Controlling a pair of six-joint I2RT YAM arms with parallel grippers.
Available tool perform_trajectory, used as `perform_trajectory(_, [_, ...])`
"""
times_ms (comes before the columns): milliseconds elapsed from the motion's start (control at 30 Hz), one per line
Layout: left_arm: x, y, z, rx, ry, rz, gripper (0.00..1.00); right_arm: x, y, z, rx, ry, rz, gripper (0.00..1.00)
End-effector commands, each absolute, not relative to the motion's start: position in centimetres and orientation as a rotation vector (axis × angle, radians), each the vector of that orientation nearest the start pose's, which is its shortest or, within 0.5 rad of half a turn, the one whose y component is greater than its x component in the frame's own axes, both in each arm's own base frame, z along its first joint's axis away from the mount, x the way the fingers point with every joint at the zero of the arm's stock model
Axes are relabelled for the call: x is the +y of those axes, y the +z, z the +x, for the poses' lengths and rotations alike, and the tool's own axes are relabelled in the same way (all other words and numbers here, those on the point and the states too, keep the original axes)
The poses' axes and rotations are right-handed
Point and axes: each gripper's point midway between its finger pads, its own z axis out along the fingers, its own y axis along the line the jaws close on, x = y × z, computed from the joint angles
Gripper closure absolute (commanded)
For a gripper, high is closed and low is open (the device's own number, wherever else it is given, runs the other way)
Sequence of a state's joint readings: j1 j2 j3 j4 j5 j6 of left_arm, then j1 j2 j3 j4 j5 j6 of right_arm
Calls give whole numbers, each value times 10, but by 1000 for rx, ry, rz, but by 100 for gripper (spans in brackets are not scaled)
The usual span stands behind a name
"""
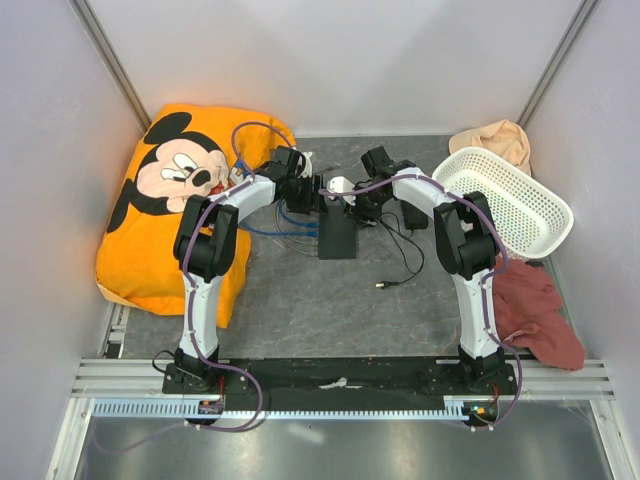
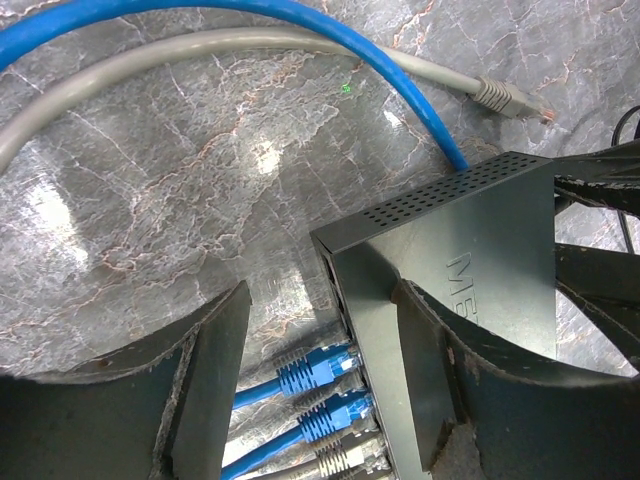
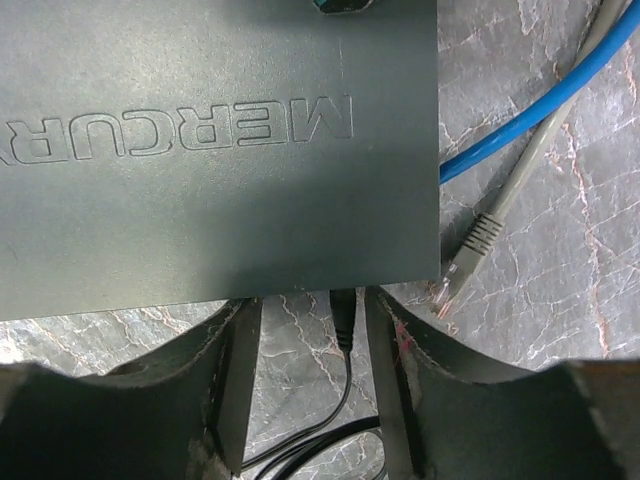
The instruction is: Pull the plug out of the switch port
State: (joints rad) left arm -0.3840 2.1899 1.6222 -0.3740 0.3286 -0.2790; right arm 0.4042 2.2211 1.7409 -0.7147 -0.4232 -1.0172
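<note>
The flat black switch lies mid-table, lettered on top. Along its port edge two blue plugs and a grey plug sit in the sockets. My left gripper is open: one of its fingers stands outside the plugs, the other over the box top, so the jaws straddle the upper blue plug. At the opposite edge a thin black power plug enters the switch. My right gripper is open around it, and the plug sits nearer the right-hand finger without clear contact.
A loose grey cable ends in an unplugged connector on the table beside the switch, under a blue cable loop. An orange Mickey cushion lies left, a white basket and red cloth right. A black cord trails toward me.
</note>
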Motion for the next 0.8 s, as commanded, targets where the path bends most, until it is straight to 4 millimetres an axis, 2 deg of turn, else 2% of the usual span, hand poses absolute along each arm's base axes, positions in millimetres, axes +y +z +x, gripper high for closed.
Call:
perform_trajectory(0, [-252, 16, 450, 2600, -597, 332, 32, 244, 50, 457, 1847, 334, -1736, 48])
perform_trajectory(233, [-252, 12, 449, 2607, -604, 340, 30, 251, 62, 465, 1818, 333, -1711, 49])
perform_trajectory(300, [-252, 13, 448, 2605, -606, 347, 30, 253, 69, 467, 1808, 347, -1704, 47])
perform_trajectory(367, [-253, 14, 449, 2600, -608, 350, 30, 260, 80, 463, 1779, 416, -1701, 43])
perform_trajectory(467, [-253, 14, 450, 2600, -608, 352, 30, 260, 86, 454, 1761, 454, -1747, 38])
perform_trajectory(767, [-250, 15, 449, 2595, -587, 380, 30, 252, 68, 463, 1772, 361, -1792, 38])
